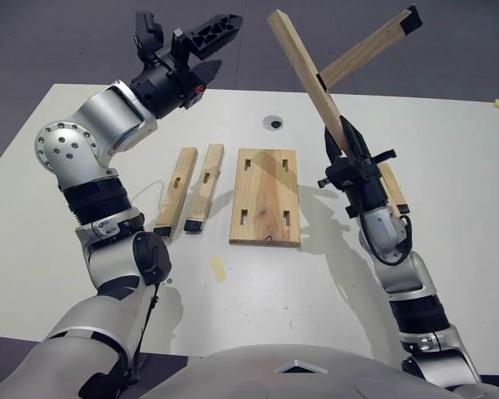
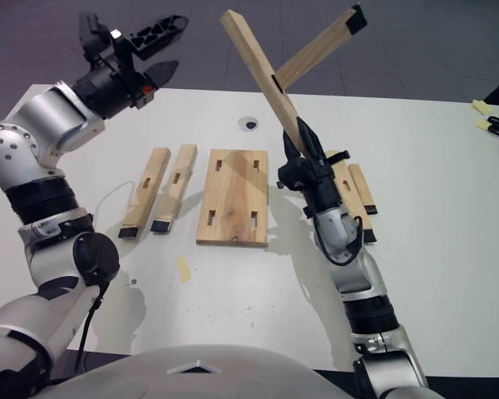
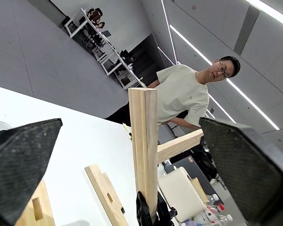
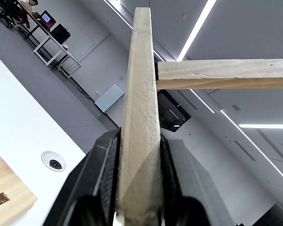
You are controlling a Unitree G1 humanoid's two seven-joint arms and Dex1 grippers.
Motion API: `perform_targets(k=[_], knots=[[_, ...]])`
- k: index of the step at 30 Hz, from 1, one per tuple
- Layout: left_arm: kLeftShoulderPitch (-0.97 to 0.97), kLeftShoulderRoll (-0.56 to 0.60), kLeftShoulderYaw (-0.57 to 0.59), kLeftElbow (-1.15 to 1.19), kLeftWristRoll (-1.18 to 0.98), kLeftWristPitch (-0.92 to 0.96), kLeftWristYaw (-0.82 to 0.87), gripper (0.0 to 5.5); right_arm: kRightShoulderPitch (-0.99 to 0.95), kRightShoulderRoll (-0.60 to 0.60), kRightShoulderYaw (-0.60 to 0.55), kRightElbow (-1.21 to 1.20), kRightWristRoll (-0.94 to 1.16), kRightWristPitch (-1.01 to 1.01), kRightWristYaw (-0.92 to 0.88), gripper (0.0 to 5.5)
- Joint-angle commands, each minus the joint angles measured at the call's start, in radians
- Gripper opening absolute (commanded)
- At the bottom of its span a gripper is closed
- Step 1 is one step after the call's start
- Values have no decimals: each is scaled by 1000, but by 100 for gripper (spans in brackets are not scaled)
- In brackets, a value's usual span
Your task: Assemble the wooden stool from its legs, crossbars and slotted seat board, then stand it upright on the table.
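A: Anything gripped on the right?

B: Yes. Around the lower end of a long stick, the right end effector, clamped tight. Held high above the tabletop, leaning toward the left. Plugged into its slot partway up, a side stick with a black cap, pointing up and to the right.

A: And on the left?

B: Fingers spread wide on the left end effector, holding nothing. Up over the far left part of the tabletop, well apart from the joined sticks.

A: Lying underneath?

B: Flat in the middle, the seat board, four slots facing up. Just left of it, side by side, an inner stick and an outer stick, each slotted, black caps at the near ends. On the other side of the board, the right-hand sticks.

A: Anything in the way?

B: Across those right-hand sticks, the right forearm, hiding a good part of them.

A: Other bits around?

B: A tape strip near the board's front left corner. Beyond the board, a round hole in the tabletop. Yellowish scraps at the far right edge, with something dark beside them, too small to tell.
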Motion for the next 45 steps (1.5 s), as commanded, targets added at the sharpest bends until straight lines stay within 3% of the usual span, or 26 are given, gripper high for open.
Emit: perform_targets(k=[1, 13, 42, 45], knots=[[-15, -8, -12, 15, -62, 27, 28, 540, 29, 14, -20, -40, -22, -5, -23, 103], [123, -174, -42, -221, -223, -179, 303, 540, -33, 48, 83, -104, -54, -4, 89, 103], [217, -107, -234, -263, -395, -351, 404, 540, 23, 60, 102, -161, -124, -2, 107, 103], [215, -103, -234, -298, -399, -386, 448, 502, 16, 20, 113, -143, -161, -40, 117, 103]])
